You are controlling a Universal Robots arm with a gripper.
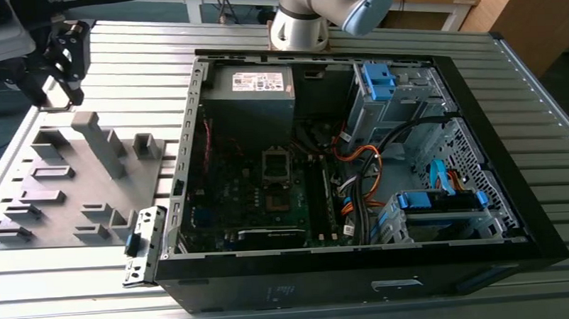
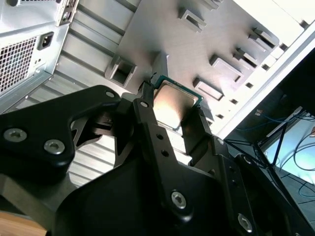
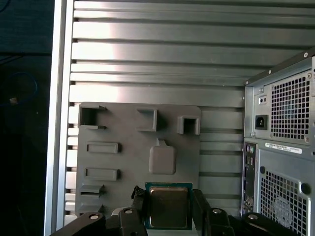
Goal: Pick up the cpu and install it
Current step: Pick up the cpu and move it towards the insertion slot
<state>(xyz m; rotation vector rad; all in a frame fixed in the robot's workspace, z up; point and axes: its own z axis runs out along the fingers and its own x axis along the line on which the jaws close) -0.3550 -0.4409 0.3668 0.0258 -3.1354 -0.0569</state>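
The cpu (image 3: 168,205) is a thin square chip with a dull silvery top and a green rim. It sits clamped between the two black fingers of my gripper (image 3: 169,214), and both wrist views show it (image 2: 173,104). In the exterior view the gripper (image 1: 59,71) hangs at the far left, above the slatted table just beyond the grey tray (image 1: 72,184). The chip is held clear of the tray (image 3: 123,162) below it. The motherboard's cpu socket (image 1: 277,164) lies inside the open computer case (image 1: 360,150), well to the exterior view's right of the gripper.
The grey tray carries several upright holder blocks (image 1: 102,141). A grey power supply (image 1: 253,86) sits in the case's far corner, beside blue drive cages (image 1: 381,85) and orange and black cables (image 1: 361,171). The arm's base (image 1: 299,28) stands behind the case. The case's rear panel (image 3: 280,147) is close by.
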